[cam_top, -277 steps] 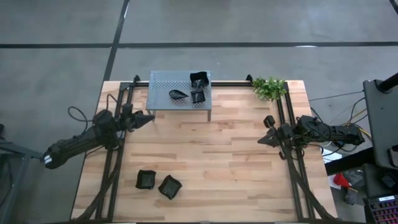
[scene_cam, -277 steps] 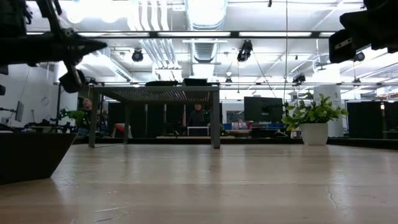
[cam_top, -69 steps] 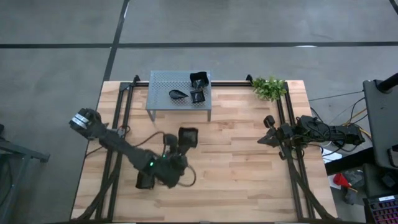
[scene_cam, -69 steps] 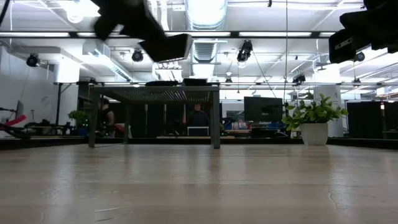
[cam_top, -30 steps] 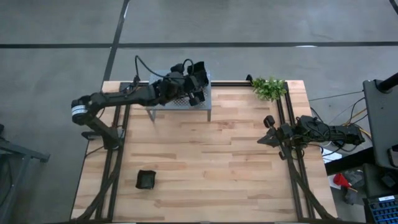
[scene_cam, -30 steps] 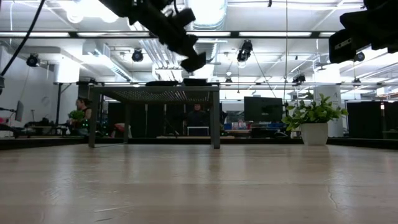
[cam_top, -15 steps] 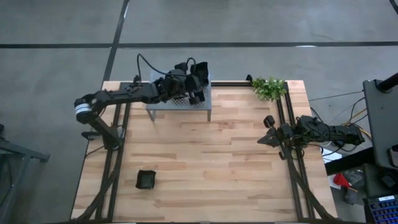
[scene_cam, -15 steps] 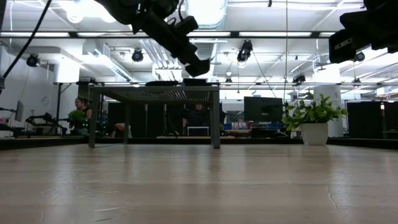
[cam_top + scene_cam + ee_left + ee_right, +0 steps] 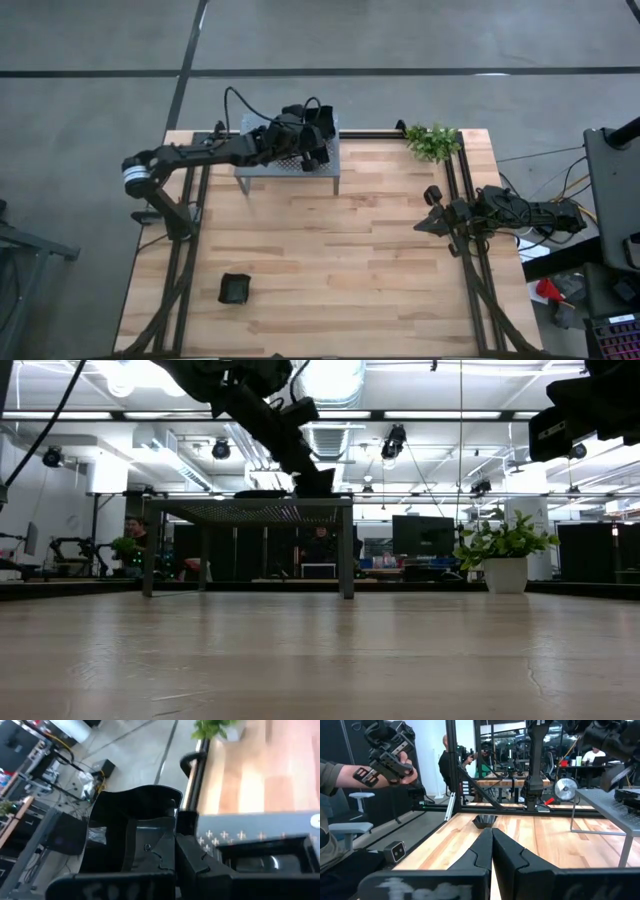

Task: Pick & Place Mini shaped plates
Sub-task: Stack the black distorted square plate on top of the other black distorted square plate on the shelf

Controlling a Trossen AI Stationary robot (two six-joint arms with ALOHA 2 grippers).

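Note:
My left gripper (image 9: pixel 310 133) reaches over the far right part of the grey perforated shelf (image 9: pixel 262 128), shut on a black wavy-rimmed mini plate (image 9: pixel 131 822). In the low view its tip (image 9: pixel 314 481) is just above the shelf top (image 9: pixel 250 503). More black plates (image 9: pixel 317 156) lie on the shelf, partly hidden by the arm. One square plate (image 9: pixel 235 288) rests flat on the table near the front left. My right gripper (image 9: pixel 421 224) waits shut at the table's right side. My left gripper holds the plate by its wall (image 9: pixel 159 851), right beside the dark fingers (image 9: pixel 200 865). The fingers slant downward from the table's left. The plate is tilted at the gripper's tip over the shelf's far right part; whether it touches the shelf I cannot tell.
A green plant (image 9: pixel 432 140) stands at the far right corner. Black rails (image 9: pixel 190 260) run along both table sides. A person's arm with a hand-held controller (image 9: pixel 385 757) shows beyond the table's front edge. Bare wood lies between the shelf and the front plate.
My left gripper has moved over the shelf with the plate and turned a long way. The plate has come with it over the shelf's far right part.

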